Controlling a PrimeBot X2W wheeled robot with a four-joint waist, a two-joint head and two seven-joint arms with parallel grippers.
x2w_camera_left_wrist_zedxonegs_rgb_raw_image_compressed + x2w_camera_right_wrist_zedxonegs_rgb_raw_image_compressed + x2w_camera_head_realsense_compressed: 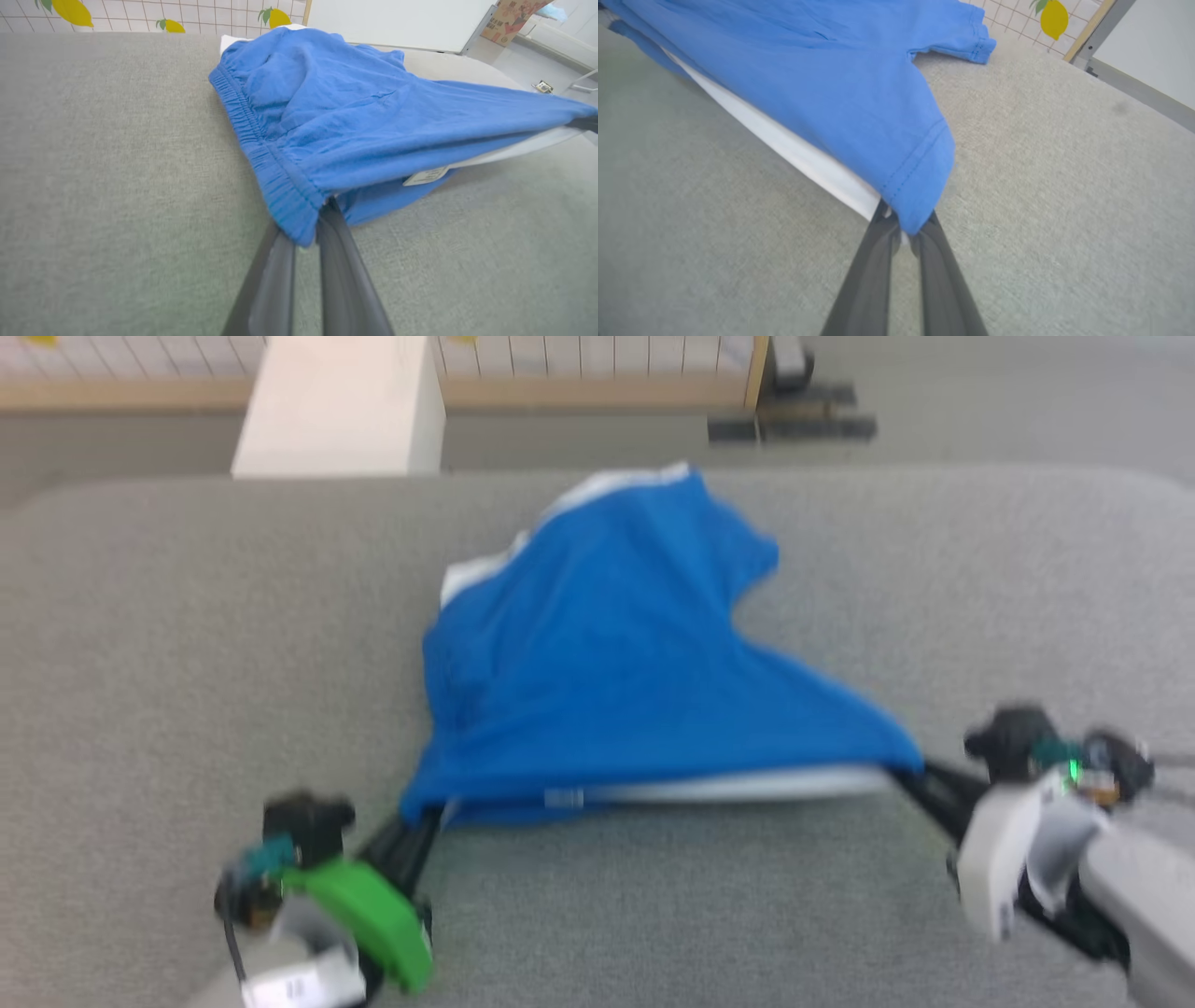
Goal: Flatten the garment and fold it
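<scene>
Blue fabric shorts (607, 644) lay on the grey cloth-covered desk (187, 644), and we held them stretched between our two pincers along their near edge. Our left pincer (310, 226) was clamped on the near corner of the gathered elastic waistband (261, 154), its fingers pressed together with the cloth between them. Our right pincer (906, 224) was likewise closed on a stitched leg hem (920, 168), where a white side stripe (803, 158) ran beside the blue. The held edge hung taut just above the desk, while the far part of the shorts rested rumpled near the desk's far edge. A small white tag (425, 176) dangled under the taut edge, nearer our left pincer. Beyond the desk stood a pale block (341, 401)
</scene>
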